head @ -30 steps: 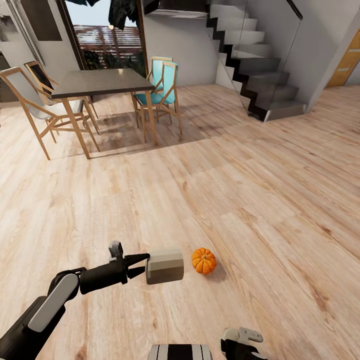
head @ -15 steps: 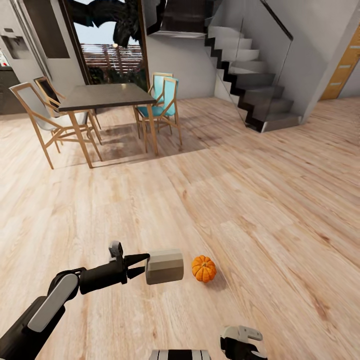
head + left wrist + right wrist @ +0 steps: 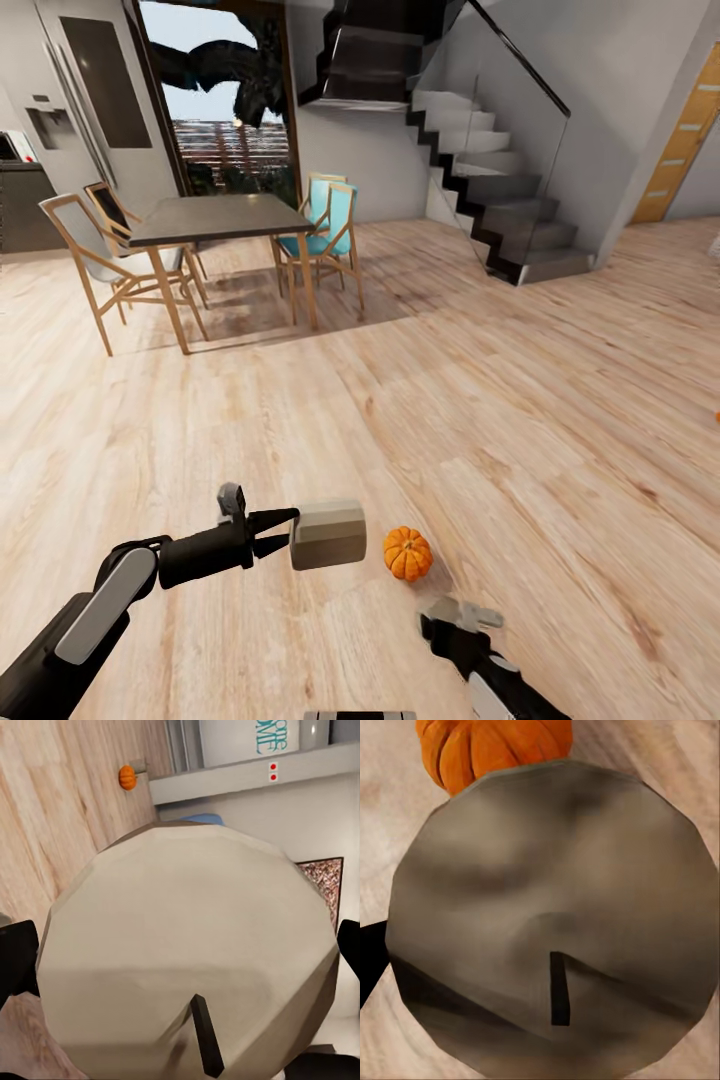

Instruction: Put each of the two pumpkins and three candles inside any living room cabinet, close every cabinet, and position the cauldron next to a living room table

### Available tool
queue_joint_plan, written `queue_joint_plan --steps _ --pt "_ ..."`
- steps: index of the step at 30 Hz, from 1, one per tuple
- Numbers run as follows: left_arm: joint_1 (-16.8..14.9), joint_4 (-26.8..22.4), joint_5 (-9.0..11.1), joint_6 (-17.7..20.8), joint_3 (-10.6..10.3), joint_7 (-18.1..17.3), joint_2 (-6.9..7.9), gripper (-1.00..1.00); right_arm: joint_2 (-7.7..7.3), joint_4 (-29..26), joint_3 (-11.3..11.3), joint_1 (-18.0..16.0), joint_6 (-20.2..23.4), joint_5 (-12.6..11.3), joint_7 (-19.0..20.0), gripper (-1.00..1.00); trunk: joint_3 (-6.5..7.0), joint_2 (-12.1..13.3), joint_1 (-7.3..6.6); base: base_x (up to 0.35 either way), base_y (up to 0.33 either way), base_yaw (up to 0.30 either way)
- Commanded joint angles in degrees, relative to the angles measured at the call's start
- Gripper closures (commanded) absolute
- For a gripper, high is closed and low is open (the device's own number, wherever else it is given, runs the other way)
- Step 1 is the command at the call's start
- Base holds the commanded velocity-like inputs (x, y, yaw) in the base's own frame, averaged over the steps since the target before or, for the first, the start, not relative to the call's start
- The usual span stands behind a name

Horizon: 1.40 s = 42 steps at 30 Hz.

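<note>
My left gripper (image 3: 285, 533) is shut on a beige candle (image 3: 329, 534), held sideways just above the wood floor. The candle's wick end (image 3: 187, 960) sits between black fingers (image 3: 15, 964). An orange pumpkin (image 3: 407, 553) lies on the floor just right of that candle. My right gripper (image 3: 447, 622) hovers close in front of the pumpkin and is shut on a second candle (image 3: 555, 922), with the pumpkin (image 3: 491, 750) right behind it. Another small pumpkin (image 3: 127, 777) lies far off by white furniture. The cabinet and cauldron are out of view.
A dark-topped table (image 3: 220, 218) with wooden chairs (image 3: 85, 250) and teal chairs (image 3: 330, 215) stands far ahead on the left. A staircase (image 3: 500, 210) rises at the back right. A small orange speck (image 3: 716, 415) shows at the right edge. Bare wood floor (image 3: 450, 400) lies between.
The head view has tilted up, so the room appears lower. My right arm has risen and reached forward toward the pumpkin. The left arm and its candle have stayed put.
</note>
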Motion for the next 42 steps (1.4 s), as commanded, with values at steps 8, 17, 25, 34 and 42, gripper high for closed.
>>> queue_joint_plan --steps 8,17,25,34,42 --pt "0.0 0.1 0.0 0.1 0.0 -0.2 0.06 1.0 -6.16 -11.3 0.4 0.5 2.2 -3.1 -0.5 1.0 1.73 0.1 -0.21 0.0 0.0 0.0" --pt "0.0 0.2 -0.1 0.1 0.0 -0.2 0.19 1.0 -15.93 -30.1 0.5 2.1 5.9 -11.3 -0.5 1.0 3.72 0.2 -0.44 0.0 0.0 0.0" --pt "0.0 0.6 -0.2 0.1 0.4 -0.2 0.99 1.0 -21.92 -44.2 0.6 5.5 11.5 -18.2 -0.3 1.0 5.49 0.3 -0.65 0.0 0.0 0.0" --pt "0.0 0.6 0.1 0.1 0.5 -0.2 2.56 1.0 -23.51 -45.8 0.6 5.7 16.1 -21.4 4.1 1.0 7.23 2.8 -2.06 0.0 0.0 0.0" --pt "0.0 0.6 -0.2 0.0 0.5 0.0 2.52 1.0 -23.34 -44.0 0.5 5.7 16.2 -21.4 4.2 1.0 8.67 6.0 -3.81 0.0 0.0 0.0"
